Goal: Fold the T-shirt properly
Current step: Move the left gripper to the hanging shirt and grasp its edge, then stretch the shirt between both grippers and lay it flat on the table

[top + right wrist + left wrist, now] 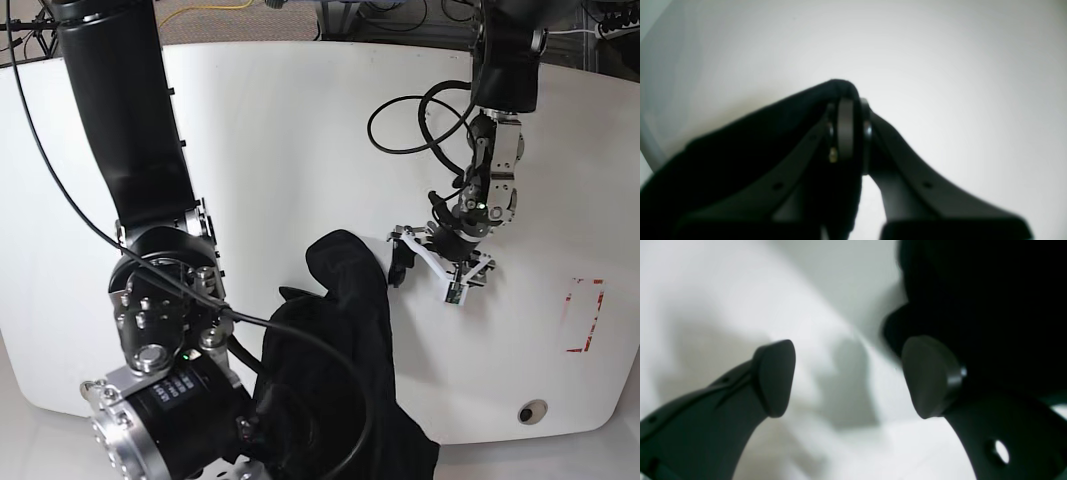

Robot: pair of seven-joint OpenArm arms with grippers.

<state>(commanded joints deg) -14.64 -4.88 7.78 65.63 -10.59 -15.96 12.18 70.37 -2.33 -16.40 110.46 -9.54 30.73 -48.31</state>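
Note:
The black T-shirt lies bunched in a crumpled strip at the front middle of the white table. Its print does not show. My right gripper is shut on a fold of the shirt, which drapes over its left finger. In the base view this gripper is hidden behind its own wrist at the bottom left. My left gripper is open and empty, low over the table, with the black cloth just beyond its right fingertip. In the base view the left gripper is beside the shirt's upper right edge.
A red rectangular outline is marked on the table at the right. A round hole sits near the front right edge. A black cable loop hangs by the left arm. The right arm's bulky body fills the left foreground.

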